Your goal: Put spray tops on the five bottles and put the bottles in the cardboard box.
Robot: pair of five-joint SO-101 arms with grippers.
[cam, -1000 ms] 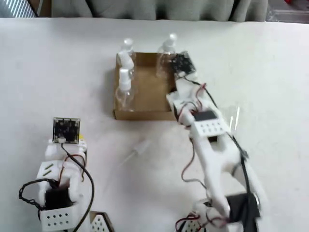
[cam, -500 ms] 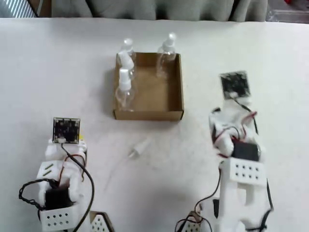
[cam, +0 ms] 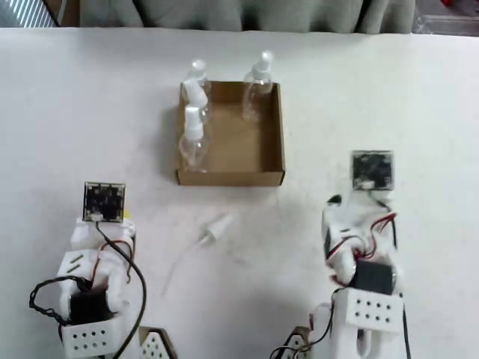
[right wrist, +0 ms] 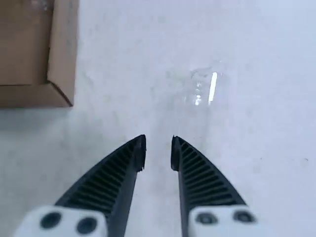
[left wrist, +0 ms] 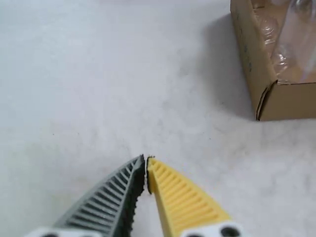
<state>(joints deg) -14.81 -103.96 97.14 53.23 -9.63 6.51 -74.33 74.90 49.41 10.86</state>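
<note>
The cardboard box (cam: 273, 134) sits mid-table with several clear bottles in it, each with a white spray top, such as one at the front left (cam: 193, 140) and one at the back right (cam: 257, 88). A loose spray top (cam: 214, 228) lies on the table in front of the box. My left gripper (left wrist: 146, 165) is shut and empty over bare table, with the box corner (left wrist: 276, 101) off to one side. My right gripper (right wrist: 158, 148) is narrowly open with nothing in it. Ahead of it lies a faint clear bottle (right wrist: 203, 88) with a bright glint, and the box (right wrist: 59, 54) is beside it.
The left arm (cam: 93, 277) rests at the near left of the white table and the right arm (cam: 359, 258) at the near right. Bare tabletop (cam: 90, 112) spreads around the box. A curtain hangs behind the far edge.
The right arm has drawn back from the box's right side to the near right of the table. The left arm, the box and the loose spray top have stayed put.
</note>
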